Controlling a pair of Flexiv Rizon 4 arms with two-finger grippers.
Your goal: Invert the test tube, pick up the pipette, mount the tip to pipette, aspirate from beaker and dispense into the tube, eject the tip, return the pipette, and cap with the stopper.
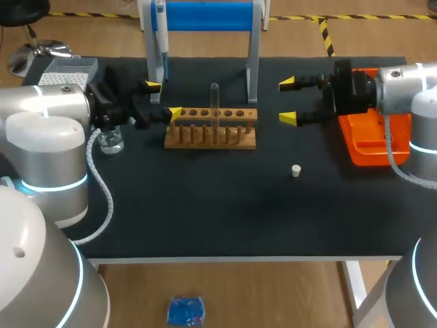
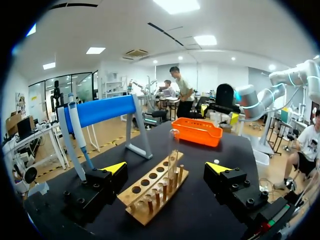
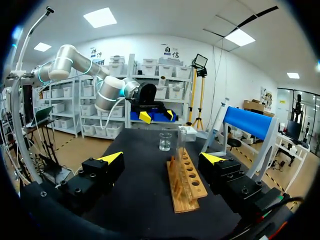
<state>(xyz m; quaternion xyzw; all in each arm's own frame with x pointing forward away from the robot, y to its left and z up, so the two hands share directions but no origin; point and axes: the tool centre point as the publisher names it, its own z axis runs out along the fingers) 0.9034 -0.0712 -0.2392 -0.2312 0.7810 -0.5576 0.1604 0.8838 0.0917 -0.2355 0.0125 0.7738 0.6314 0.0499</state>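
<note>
A glass test tube (image 1: pixel 214 102) stands upside down in a wooden rack (image 1: pixel 212 130) on the black table (image 1: pixel 205 219), flanked by two released claws. The left claw (image 1: pixel 164 100) is spread at the rack's left end, the right claw (image 1: pixel 287 101) spread off its right end, apart from it. A white stopper (image 1: pixel 295 171) lies nearer the front edge; the pipette (image 1: pixel 161 41) hangs on the blue stand (image 1: pixel 205 15) behind.

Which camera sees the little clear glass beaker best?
The right wrist view: the little clear glass beaker stands in the open on the black table, past the wooden tube rack. In the head view the left arm hides part of it. The left wrist view doesn't show it.
</note>
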